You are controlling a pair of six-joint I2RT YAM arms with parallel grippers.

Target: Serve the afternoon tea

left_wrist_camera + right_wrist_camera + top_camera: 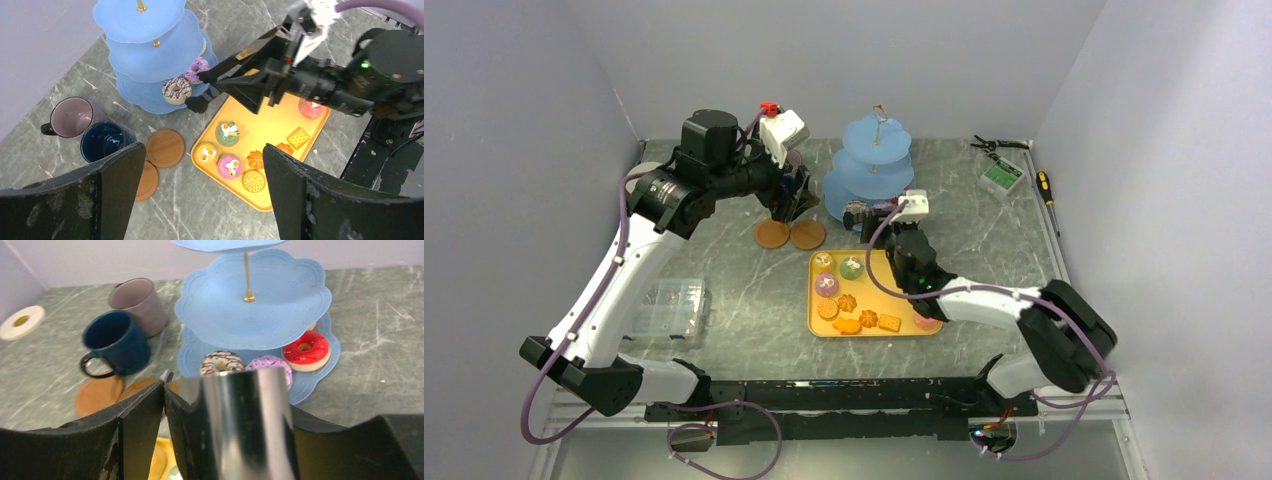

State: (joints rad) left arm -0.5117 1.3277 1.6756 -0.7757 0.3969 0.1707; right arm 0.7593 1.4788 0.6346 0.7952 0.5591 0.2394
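Right wrist shows three doughnuts (306, 350), two mugs (116, 342), two coasters (97, 394).

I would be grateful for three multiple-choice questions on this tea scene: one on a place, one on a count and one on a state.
1. On which tier of the light-blue stand do the doughnuts lie?
A. top
B. middle
C. bottom

2. How many brown round coasters are in view?
A. one
B. two
C. four

3. How is the left end effector?
A. open and empty
B. shut on the dark-blue mug
C. shut on a coaster

Answers:
1 C: the right wrist view shows three doughnuts on the lowest tier, with the tier above bare.
2 B: the top view and the left wrist view both show two discs side by side.
3 A: in its own wrist view the fingers stand wide apart with nothing between them.
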